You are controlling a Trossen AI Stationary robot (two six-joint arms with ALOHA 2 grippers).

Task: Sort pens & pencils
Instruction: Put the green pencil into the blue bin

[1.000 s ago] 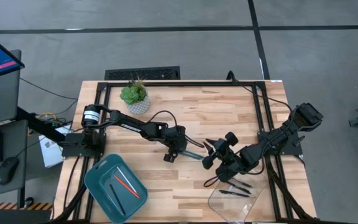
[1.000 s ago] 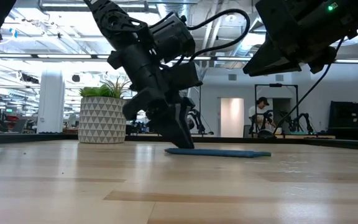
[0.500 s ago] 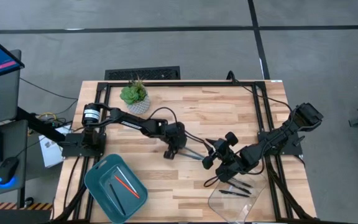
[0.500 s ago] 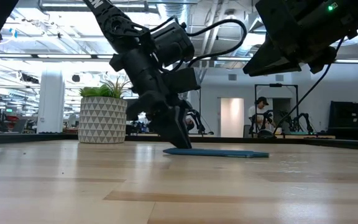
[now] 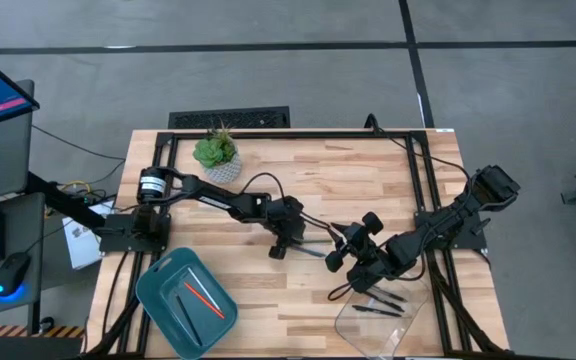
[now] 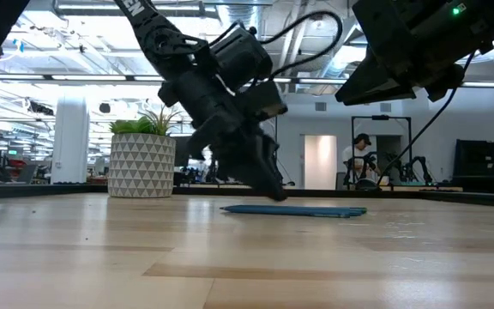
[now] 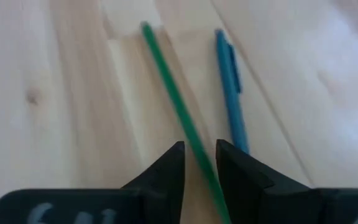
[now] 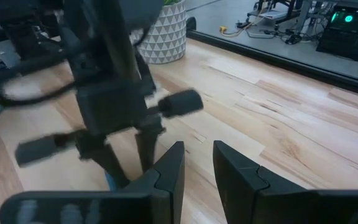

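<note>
Here: left gripper (image 7: 199, 163) low over mid-table, fingers (image 7: 166, 171) narrowly parted around one end of the green pencil (image 7: 169, 93); firm grip or mere straddle, cannot tell. Pencil shaft flat on the wood, running away from the fingertips. Teal-blue pen (image 7: 231, 93) just beside it, roughly parallel, outside the fingers. Seen level across the table as a flat blue strip (image 6: 294, 210) under the tilted gripper (image 6: 273, 184). Right gripper (image 5: 351, 262) near, held well above the wood beyond the clear tray (image 5: 340, 318), fingers (image 8: 171, 165) slightly apart, holding nothing. Black pens (image 5: 378, 304) in that clear tray. Orange-red pencil (image 5: 206, 299) in the teal tray (image 5: 153, 290), well apart, beside a dark stick. Potted plant (image 5: 216, 154) at the far edge.
</note>
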